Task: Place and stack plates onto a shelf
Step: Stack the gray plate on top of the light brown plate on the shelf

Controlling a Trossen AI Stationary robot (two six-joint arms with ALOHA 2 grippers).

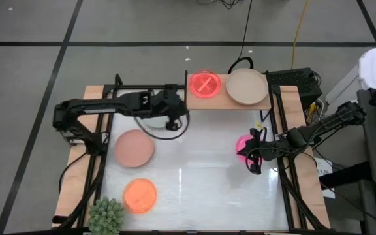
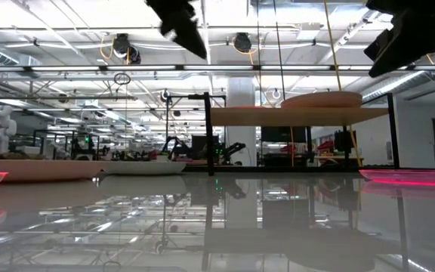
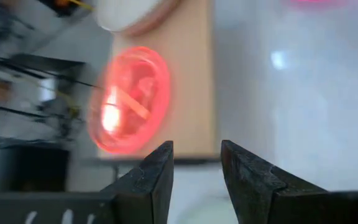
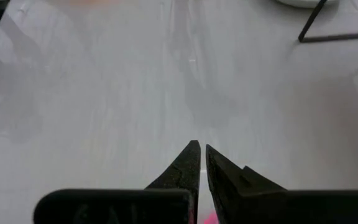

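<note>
Left gripper (image 1: 173, 123) just left of the shelf (image 1: 237, 103), fingers parted, empty. Red plate (image 1: 205, 85) and beige plate (image 1: 247, 86) on it. Nearest loose plate: white plate, under the left gripper. Right gripper (image 1: 253, 161) pinched shut beside the magenta plate (image 1: 243, 146).

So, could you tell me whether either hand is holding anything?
Nothing, it seems: the left hand is open short of the shelf; the right hand is shut over the magenta plate, which lies flat.

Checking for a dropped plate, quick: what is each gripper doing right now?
Left gripper: jaws open, empty, by the red plate on the shelf.
Right gripper: jaws closed, over the magenta plate; whether it holds that cannot be told.
</note>
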